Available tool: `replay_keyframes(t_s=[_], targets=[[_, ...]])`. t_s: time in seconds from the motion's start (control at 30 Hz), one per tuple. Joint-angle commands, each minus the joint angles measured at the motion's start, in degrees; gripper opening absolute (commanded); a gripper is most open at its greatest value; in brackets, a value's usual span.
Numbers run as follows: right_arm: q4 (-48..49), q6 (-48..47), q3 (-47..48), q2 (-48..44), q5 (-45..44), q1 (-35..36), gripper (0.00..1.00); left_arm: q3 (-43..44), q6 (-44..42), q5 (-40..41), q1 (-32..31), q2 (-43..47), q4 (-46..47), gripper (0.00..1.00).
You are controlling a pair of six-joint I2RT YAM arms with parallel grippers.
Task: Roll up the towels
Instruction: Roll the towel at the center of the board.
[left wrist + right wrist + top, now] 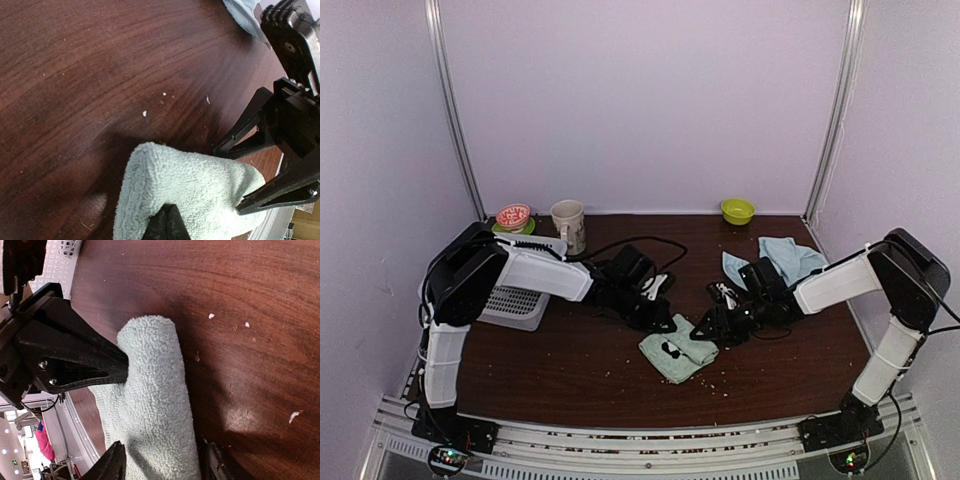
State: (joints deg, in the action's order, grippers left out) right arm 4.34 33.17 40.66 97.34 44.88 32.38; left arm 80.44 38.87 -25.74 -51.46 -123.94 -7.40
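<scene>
Mint towel (pixel 678 347), mid-table, looks only partly rolled. My left gripper (pixel 167 222) presses it, jaws together. My right gripper (pixel 165 462) straddles it, jaws apart. Blue towel (pixel 785 258) lies unrolled.

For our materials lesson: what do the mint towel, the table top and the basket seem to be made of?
Mint towel: soft terry cloth, looped nubbly pile, matte.
Table top: dark wood or wood-look laminate, grain streaks, slight sheen.
Basket: probably white plastic, moulded grid of holes.
</scene>
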Motion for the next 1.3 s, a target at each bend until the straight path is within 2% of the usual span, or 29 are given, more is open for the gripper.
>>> replay_keyframes(t_s=[0.0, 0.2, 0.33, 0.5, 0.7, 0.8, 1.03, 1.27], targets=[[0.39, 1.48, -1.81, 1.98, 1.65, 0.87, 0.51, -2.92, -1.61, 4.77, 0.31, -2.18, -8.95, 0.0], [0.22, 1.4, -2.88, 1.82, 2.29, 1.67, 0.19, -3.01, -1.87, 4.31, 0.23, -2.4, -8.76, 0.0], [-5.07, -1.4, -1.0, -0.75, -1.36, 2.12, 0.0, -2.84, -2.04, 3.9, 0.22, -1.79, -9.04, 0.0], [-16.89, -6.1, 4.89, -4.95, -11.68, 4.94, 0.0, -3.67, -1.44, 3.96, 0.21, 1.25, -9.3, 0.01], [-28.49, -8.9, 10.7, -6.37, -29.59, 10.68, 0.0, -7.06, -0.59, 3.99, 0.22, 7.39, -8.84, 0.33], [-31.35, -8.55, 12.54, -5.81, -37.03, 13.4, 0.0, -9.97, 0.08, 3.92, 0.22, 10.82, -7.73, 0.42], [-36.24, -6.85, 16.58, -4.06, -53.83, 20.78, 0.0, -17.02, 2.02, 5.89, 0.21, 18.16, -5.51, 0.44], [-38.26, -5.92, 18.53, -2.4, -64.62, 27.73, 0.0, -19.12, 2.79, 6.92, 0.18, 20.6, -4.79, 0.43]])
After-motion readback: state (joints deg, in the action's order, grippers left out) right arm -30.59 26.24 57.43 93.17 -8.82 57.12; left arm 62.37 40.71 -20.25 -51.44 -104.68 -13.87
